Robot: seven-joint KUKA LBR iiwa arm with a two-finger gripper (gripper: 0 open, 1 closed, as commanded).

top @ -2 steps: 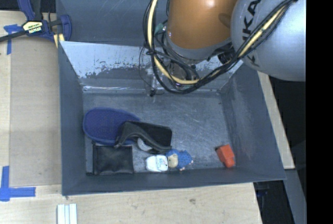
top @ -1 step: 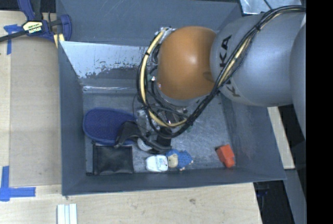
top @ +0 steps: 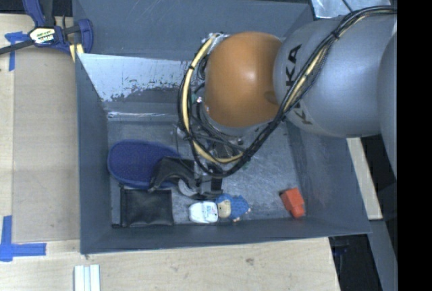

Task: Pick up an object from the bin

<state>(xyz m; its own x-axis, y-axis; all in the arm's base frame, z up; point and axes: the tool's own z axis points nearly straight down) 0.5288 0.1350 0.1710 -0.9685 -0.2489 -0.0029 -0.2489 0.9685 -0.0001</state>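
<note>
The gripper [top: 210,183] hangs low in the bin [top: 92,148], under the arm's orange cover [top: 239,77] and a loop of cables [top: 187,104]. These hide its tip, so I cannot tell how far open it is, and nothing can be seen in its hold.

Just beyond the gripper, toward the view's lower edge, lies a small toy [top: 217,208]. It is a short, rounded figure lying on its side, with a white end on the left and a blue end on the right that carries a spot of yellow. It rests on the floor close to the near wall. Whether the gripper touches it cannot be told.

The gripper's left finger, a black curved piece [top: 172,171], overlaps a blue oval [top: 133,160] farther left. Below these, left of the toy, a flat black pouch [top: 145,207] lies in the corner. Well to the gripper's right, apart from the rest, sits an orange block [top: 292,202].
</note>
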